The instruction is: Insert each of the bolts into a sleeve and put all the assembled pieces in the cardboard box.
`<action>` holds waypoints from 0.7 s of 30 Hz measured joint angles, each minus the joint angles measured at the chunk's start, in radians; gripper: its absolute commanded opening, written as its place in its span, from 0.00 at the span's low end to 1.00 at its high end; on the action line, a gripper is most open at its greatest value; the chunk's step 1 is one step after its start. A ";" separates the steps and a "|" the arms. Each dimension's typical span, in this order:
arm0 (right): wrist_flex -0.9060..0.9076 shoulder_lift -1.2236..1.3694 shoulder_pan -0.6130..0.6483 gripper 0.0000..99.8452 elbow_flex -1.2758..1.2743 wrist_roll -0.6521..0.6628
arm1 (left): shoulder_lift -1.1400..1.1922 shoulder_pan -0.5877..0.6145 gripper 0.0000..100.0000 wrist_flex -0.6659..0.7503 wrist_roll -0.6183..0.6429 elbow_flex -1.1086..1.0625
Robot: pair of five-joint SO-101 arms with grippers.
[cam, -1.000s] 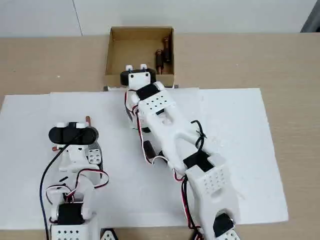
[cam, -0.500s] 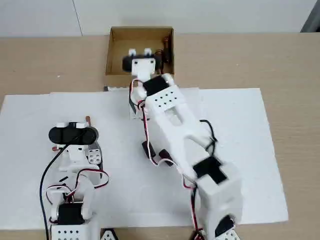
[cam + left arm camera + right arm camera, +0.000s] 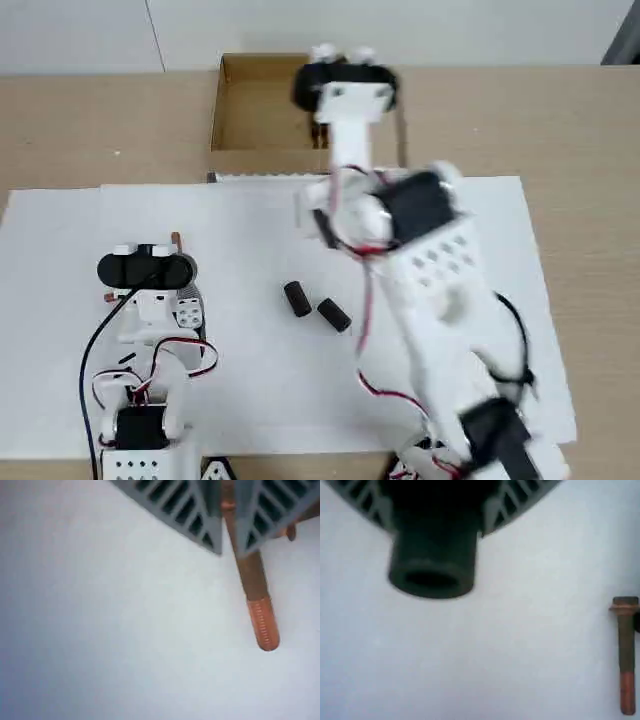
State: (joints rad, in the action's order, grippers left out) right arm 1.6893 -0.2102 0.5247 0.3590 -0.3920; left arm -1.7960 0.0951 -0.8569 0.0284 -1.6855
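Left claw: my jaws are almost closed, holding nothing, over a copper-coloured bolt on the sheet, and the threaded end sticks out past my fingertips.
Under my left claw: plain white paper sheet, with the bolt lying on it.
Right claw: clamped around a black sleeve, whose open mouth pokes out beyond my fingertips.
Beside my right claw: the wrist view shows a loose bolt lying flat on white, off to one side of the sleeve and apart from it.
Right of my left claw: first loose sleeve and second loose sleeve lie on the sheet, just beside each other.
Cardboard box: from above, my right claw hangs over its right wall, and the box is well ahead of my left claw.
Surface: light wooden table around the sheet. The box stands just past the sheet's far edge.
Room: pale wall beyond the table.
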 measured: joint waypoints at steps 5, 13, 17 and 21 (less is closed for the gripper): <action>0.008 -0.196 -0.078 0.00 -0.137 -0.002 | 0.000 0.000 0.01 -0.005 0.000 0.000; -0.008 -0.539 -0.275 0.00 -0.519 -0.002 | 0.000 0.000 0.01 -0.011 0.000 0.003; -0.089 -0.678 -0.382 0.00 -0.730 0.025 | 0.000 0.000 0.01 -0.081 0.003 0.084; -0.198 -0.801 -0.454 0.00 -0.953 0.057 | 0.000 0.000 0.01 -0.189 0.002 0.218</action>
State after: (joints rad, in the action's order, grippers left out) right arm 1.4914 -1.0111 0.0706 -0.5938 -0.3353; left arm -1.7960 0.0951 -1.0457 0.0299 -1.4676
